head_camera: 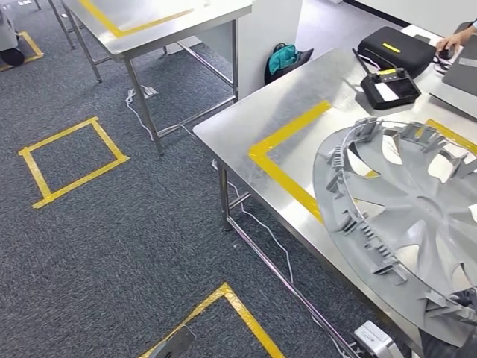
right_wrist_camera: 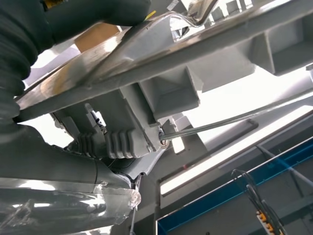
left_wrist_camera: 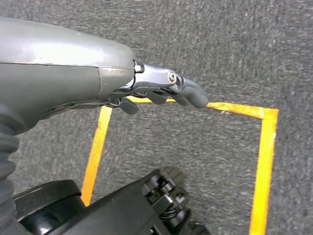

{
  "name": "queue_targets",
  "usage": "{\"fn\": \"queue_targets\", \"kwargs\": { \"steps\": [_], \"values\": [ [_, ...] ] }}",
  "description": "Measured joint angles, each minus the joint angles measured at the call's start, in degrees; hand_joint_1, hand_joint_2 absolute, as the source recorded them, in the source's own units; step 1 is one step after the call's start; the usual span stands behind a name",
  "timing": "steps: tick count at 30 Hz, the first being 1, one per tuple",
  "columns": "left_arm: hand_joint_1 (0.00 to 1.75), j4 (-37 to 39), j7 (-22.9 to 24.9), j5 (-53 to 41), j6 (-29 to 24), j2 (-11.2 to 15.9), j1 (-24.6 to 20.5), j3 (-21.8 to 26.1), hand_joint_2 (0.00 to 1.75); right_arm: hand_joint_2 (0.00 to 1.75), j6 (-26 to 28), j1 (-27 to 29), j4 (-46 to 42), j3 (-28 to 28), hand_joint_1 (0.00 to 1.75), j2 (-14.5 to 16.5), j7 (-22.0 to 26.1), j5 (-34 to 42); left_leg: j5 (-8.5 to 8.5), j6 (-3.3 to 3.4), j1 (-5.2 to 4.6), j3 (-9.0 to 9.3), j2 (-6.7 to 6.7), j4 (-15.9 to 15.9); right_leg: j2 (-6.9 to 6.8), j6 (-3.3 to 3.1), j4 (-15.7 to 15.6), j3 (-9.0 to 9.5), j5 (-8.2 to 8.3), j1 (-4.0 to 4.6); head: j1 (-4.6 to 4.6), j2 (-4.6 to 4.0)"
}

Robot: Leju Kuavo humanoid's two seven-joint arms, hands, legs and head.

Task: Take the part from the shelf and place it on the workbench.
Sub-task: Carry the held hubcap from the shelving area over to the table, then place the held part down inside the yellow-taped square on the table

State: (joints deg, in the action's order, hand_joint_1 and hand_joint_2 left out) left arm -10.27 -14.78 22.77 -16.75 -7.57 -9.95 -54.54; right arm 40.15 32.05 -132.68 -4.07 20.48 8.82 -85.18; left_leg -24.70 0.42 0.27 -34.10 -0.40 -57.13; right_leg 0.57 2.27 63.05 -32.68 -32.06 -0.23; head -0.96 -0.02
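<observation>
The part (head_camera: 414,216), a large grey wheel cover with spokes and clips along its rim, is seen inner side up at the right of the head view, over the steel desk (head_camera: 247,123) and overlapping the yellow tape outline (head_camera: 284,175) marked on it. Its near edge reaches past the desk's front edge; whether the cover rests on the surface or is held just above it cannot be told. At that near edge the right hand (head_camera: 458,309) is seen dark against the rim, and in the right wrist view the fingers (right_wrist_camera: 118,144) are closed on a rib of the cover's underside, so the part is gripped by this hand.

The left hand (left_wrist_camera: 162,90) is shown hanging over the grey carpet (left_wrist_camera: 221,39), its fingers stretched out, close together and holding nothing, above a yellow tape square (left_wrist_camera: 264,147) on the floor.

Farther back on the desk a black controller (head_camera: 389,87) with a yellow stripe is placed, and behind it a black case (head_camera: 393,48). A person's hand (head_camera: 452,41) is seen at the far right edge. A second steel desk (head_camera: 163,22) stands across the carpet, with another yellow tape square (head_camera: 73,160) on the floor near it.
</observation>
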Motion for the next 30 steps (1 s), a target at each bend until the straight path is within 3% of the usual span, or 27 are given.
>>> {"fn": "queue_targets", "kwargs": {
  "steps": [2,3,4,5,6,8,10,13,15,18,19,20,21,23,24,27,29,30],
  "values": [
    [0.00,0.0,0.0,0.0,0.0,0.0,0.0,0.0,1.75,1.75,0.0,0.0,0.0,0.0,1.75,0.0,0.0,0.1,-0.57,0.35,-0.03,0.57,0.07,0.0,-0.10,0.32,7.8,-4.39,-3.23,-0.02,-0.24,0.00],
    [0.00,0.0,0.0,0.0,0.0,0.0,0.1,0.0,1.75,1.75,0.0,0.0,0.0,0.0,1.75,0.0,-0.1,0.2,-0.89,0.40,-0.04,0.92,0.09,0.0,-0.10,0.46,11.2,-6.58,-4.03,-0.06,-0.24,0.00],
    [0.00,0.0,0.0,0.0,0.0,0.0,0.1,0.0,1.75,1.75,0.0,0.0,0.0,0.0,1.75,0.0,-0.1,0.2,-1.26,0.39,-0.04,1.35,0.10,0.0,-0.11,0.59,12.6,-7.95,-3.59,-0.12,-0.27,0.00],
    [0.00,0.0,0.0,0.0,0.0,0.0,0.1,0.0,1.75,1.75,0.0,0.0,0.0,-0.1,1.75,0.0,-0.1,0.2,-1.65,0.33,-0.01,1.89,0.08,0.0,-0.14,0.68,11.8,-8.20,-1.90,-0.22,-0.26,0.00],
    [0.00,0.0,0.0,0.0,0.0,0.0,0.2,0.0,1.75,1.75,0.0,0.0,0.0,-0.1,1.75,0.0,-0.1,0.2,-2.09,0.21,0.05,2.52,0.06,0.0,-0.23,0.74,8.8,-7.35,0.70,-0.33,-0.27,0.00],
    [0.00,0.0,0.0,0.0,0.0,0.0,0.2,0.0,1.75,1.75,0.0,0.0,0.0,-0.1,1.75,0.0,-0.1,0.2,-3.12,-0.31,0.03,3.74,0.04,-0.1,-0.71,0.74,0.9,-4.28,5.31,-0.43,-0.30,0.00],
    [0.00,0.0,0.0,0.0,0.0,0.0,0.1,0.1,1.75,1.75,0.0,0.0,0.0,-0.1,1.75,0.0,-0.1,0.3,-3.79,-0.94,-0.11,4.41,0.07,0.0,-0.79,0.25,-2.9,-2.45,6.57,-0.29,-0.22,0.00],
    [0.00,0.0,0.0,0.0,0.0,0.0,0.0,0.3,1.75,1.75,0.0,0.0,0.0,-0.3,1.75,0.0,-0.2,0.5,-4.23,-1.80,-0.02,4.85,0.25,0.3,-0.17,-0.96,-3.0,-2.14,6.13,-0.18,-0.10,0.00],
    [0.00,0.0,0.0,-0.1,0.0,0.0,-0.1,0.4,1.75,1.75,0.0,0.0,0.0,-0.4,1.75,0.0,-0.2,0.6,-5.84,-2.37,0.05,3.52,0.31,-2.7,0.01,-1.74,-3.3,-1.62,5.88,-0.40,0.20,0.00],
    [0.00,0.0,0.0,-0.1,0.0,0.0,0.0,0.5,1.75,1.75,0.0,0.0,0.0,-0.4,1.75,0.0,-0.1,0.7,-9.86,-2.74,0.09,-3.50,0.30,-14.4,0.31,-2.49,-3.4,-0.94,5.17,-0.40,0.51,0.00],
    [0.00,0.0,0.0,-0.1,0.0,0.0,0.1,0.5,1.75,1.75,0.0,0.0,0.0,-0.4,1.75,0.0,-0.1,0.7,-9.87,-2.73,0.09,-5.50,0.30,-16.8,0.56,-2.55,-3.4,-0.67,4.90,-0.39,0.53,0.00],
    [0.00,0.0,0.0,-0.1,0.0,0.0,0.2,0.6,1.75,1.75,0.0,0.0,0.0,-0.4,1.75,0.0,-0.1,0.7,-8.57,-2.64,0.09,-6.39,0.30,-16.9,0.87,-2.53,-3.4,-0.32,4.62,-0.39,0.53,0.00],
    [0.00,0.0,0.0,-0.1,0.0,0.0,0.2,0.6,1.75,1.75,0.0,0.0,0.0,-0.4,1.75,0.0,-0.1,0.8,-6.17,-2.49,0.08,-6.12,0.26,-14.8,1.21,-2.45,-3.4,0.13,4.31,-0.40,0.52,0.00],
    [0.00,0.0,0.0,-0.1,0.0,0.1,0.2,0.8,1.75,1.75,0.0,0.0,0.0,-0.4,1.75,0.0,-0.1,0.9,-0.86,-2.08,0.04,-3.55,-0.32,-7.2,1.86,-2.10,-3.4,0.88,3.62,-0.38,0.53,0.00],
    [0.00,0.0,0.0,-0.1,0.0,0.1,0.2,0.9,1.75,1.75,0.0,-0.1,0.0,-0.4,1.75,0.0,-0.1,1.0,0.47,-1.90,0.02,-2.24,-0.66,-3.9,2.19,-1.82,-3.4,1.12,3.30,-0.33,0.52,0.00],
    [0.00,0.0,0.0,-0.1,0.0,0.2,0.1,1.2,1.75,1.75,0.0,-0.1,0.0,-0.5,1.75,0.0,0.0,1.2,0.38,-1.41,-0.05,-0.92,-0.95,-0.7,2.87,-0.81,-3.8,1.28,2.91,-0.34,0.52,0.00],
    [0.00,0.0,0.0,-0.1,0.0,0.1,0.1,1.4,1.75,1.75,0.0,-0.1,0.0,-0.6,1.75,0.0,0.0,1.3,0.28,-0.85,0.13,-0.54,-0.69,-0.3,2.30,-0.18,-3.4,1.10,2.30,-0.35,0.43,0.00],
    [0.00,0.0,0.0,-0.1,0.0,0.1,0.0,1.4,1.75,1.75,0.0,-0.1,0.0,-0.7,1.75,0.0,0.0,1.3,0.17,-0.52,0.24,-0.26,-0.50,0.0,1.68,0.06,-1.6,0.29,1.23,-0.30,0.29,0.00]
  ]
}}
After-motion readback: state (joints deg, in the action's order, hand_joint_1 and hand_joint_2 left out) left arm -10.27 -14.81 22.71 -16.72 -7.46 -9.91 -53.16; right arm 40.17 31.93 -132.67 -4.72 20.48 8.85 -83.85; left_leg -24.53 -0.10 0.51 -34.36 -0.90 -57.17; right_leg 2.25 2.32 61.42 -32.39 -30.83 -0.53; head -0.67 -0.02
